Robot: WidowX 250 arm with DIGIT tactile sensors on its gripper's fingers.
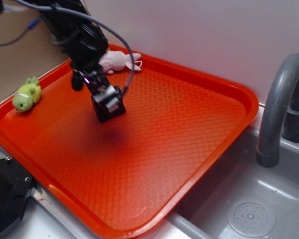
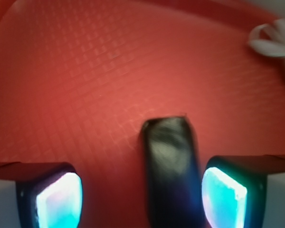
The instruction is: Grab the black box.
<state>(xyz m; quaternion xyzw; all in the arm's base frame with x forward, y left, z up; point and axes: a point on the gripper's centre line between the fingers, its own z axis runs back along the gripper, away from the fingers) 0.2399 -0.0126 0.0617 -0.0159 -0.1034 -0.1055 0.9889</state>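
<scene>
One small glossy black box [image 2: 171,171] with rounded edges lies on the single orange-red plastic tray [image 1: 189,124] with a diamond-embossed floor; in the wrist view it sits between the jaws, closer to the right pad, with a clear gap to the left one. The black robot gripper [image 1: 108,103] hangs over the tray's middle-left part, its jaws spread wide and holding nothing; both pads glow cyan-white [image 2: 59,199]. In the exterior view the box cannot be told apart from the dark gripper. Two soft toys are counted: one pink plush bunny [image 1: 117,60] at the tray's 12 o'clock rim, and one green-yellow plush animal [image 1: 26,95] at its 9 o'clock edge. One grey curved tap [image 1: 281,107] stands at 3 o'clock over a grey sink [image 1: 249,209]. No writing or labels can be read anywhere.
</scene>
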